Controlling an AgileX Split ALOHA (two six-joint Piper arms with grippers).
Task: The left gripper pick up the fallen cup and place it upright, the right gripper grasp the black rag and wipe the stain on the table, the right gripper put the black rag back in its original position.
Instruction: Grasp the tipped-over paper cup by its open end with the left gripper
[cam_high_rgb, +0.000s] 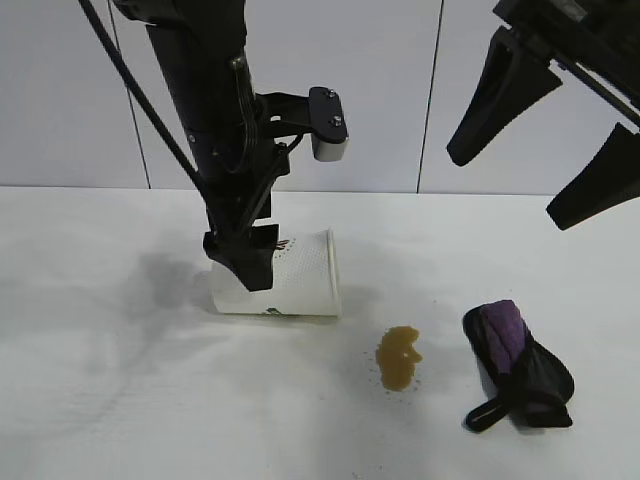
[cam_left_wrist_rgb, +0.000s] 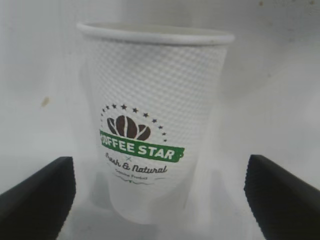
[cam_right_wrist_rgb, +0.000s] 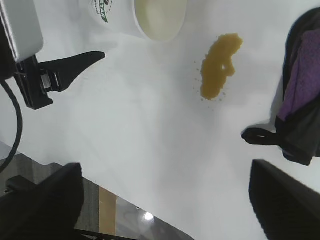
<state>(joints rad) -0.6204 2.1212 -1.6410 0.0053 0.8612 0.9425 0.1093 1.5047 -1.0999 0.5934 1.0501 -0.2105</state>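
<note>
Left gripper (cam_high_rgb: 243, 262): jaws wide, down over fallen cup (cam_high_rgb: 290, 275), straddling to grasp; nothing held.
Stain (cam_high_rgb: 399, 357): amber blotch on table (cam_high_rgb: 100, 400), between cup and black rag (cam_high_rgb: 515, 365), unwiped.
Black rag: bunched, right of stain, untouched.
Right gripper (cam_high_rgb: 545, 135): jaws wide, raised above rag side, waiting, empty.

Even bright overhead light; soft shadow on the surface (cam_high_rgb: 120, 400) at the cup's (cam_high_rgb: 290, 280) 9 o'clock; left wrist view slightly soft.
</note>
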